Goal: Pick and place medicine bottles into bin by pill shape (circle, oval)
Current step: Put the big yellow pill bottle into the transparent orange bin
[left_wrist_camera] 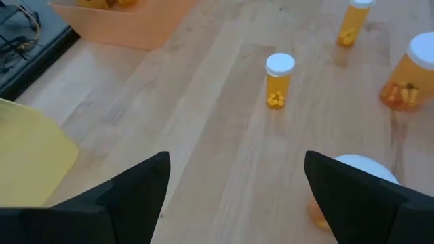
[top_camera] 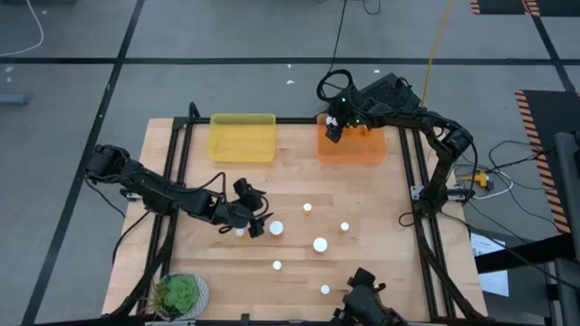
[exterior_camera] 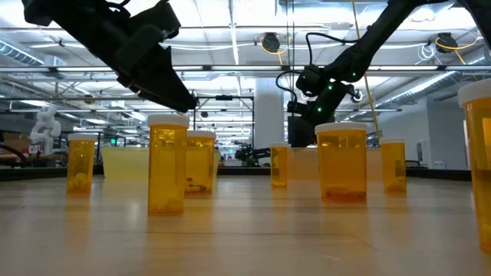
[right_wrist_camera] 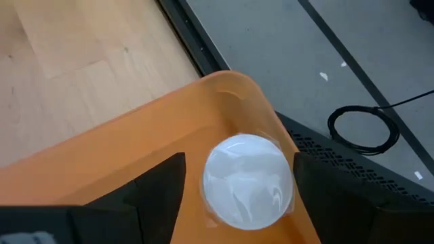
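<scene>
Over the far-left corner of the orange bin (top_camera: pixel 352 145), the right gripper (top_camera: pixel 333 129) hangs with its fingers set around a white-capped medicine bottle (right_wrist_camera: pixel 247 179); the cap sits between the two dark fingers in the right wrist view, though whether they press on it cannot be told. At least one other bottle lies in that bin. Well away from the orange bin, toward the near-left part of the wooden table (top_camera: pixel 381 235), the left gripper (top_camera: pixel 258 224) hovers low with its fingers spread wide and nothing between them; a large-capped bottle (left_wrist_camera: pixel 352 177) stands just beside one fingertip. Several more bottles stand upright and scattered on the table on the near side of the orange bin, among them a small-capped one (left_wrist_camera: pixel 279 80) holding yellow pills. To the left of the orange bin, along the same far edge, sits the yellow bin (top_camera: pixel 242 137).
</scene>
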{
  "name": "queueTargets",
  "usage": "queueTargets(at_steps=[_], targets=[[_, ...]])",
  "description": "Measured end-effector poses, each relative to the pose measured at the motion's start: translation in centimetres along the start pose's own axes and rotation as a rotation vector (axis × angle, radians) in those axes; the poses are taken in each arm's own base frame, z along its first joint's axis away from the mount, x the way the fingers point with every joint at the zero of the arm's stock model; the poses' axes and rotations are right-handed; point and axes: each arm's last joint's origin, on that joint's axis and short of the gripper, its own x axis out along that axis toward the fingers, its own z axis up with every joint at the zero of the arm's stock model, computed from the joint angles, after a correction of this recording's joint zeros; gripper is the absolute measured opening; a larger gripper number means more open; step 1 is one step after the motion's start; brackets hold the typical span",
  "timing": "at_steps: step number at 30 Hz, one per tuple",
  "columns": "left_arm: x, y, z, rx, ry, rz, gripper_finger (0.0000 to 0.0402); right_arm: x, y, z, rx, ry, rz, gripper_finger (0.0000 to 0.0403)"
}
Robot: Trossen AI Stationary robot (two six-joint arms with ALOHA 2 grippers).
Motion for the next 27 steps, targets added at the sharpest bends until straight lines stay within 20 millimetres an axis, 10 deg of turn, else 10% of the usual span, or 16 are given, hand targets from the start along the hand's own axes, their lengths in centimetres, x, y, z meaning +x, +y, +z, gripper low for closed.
queueTargets(at_steps=[9,17,27], targets=[[-0.2,-0.3,-0.1,0.002,0.003,-0.027,0.0346,-3.7,0.5,1.6,0.024,-0.062,-0.027,0.0269],[-2.6,-0.1,1.1,-0.020,-0.036,-0.119,0.0346,-10.8,4.9,2.4,0.025,-0.060,0.071,0.0270],[-7.0,0.4,0.5,-0.018,0.056,-0.269,0.0346,-16.1,13.3,-3.1,-0.020,-0.227,0.291,0.0270]])
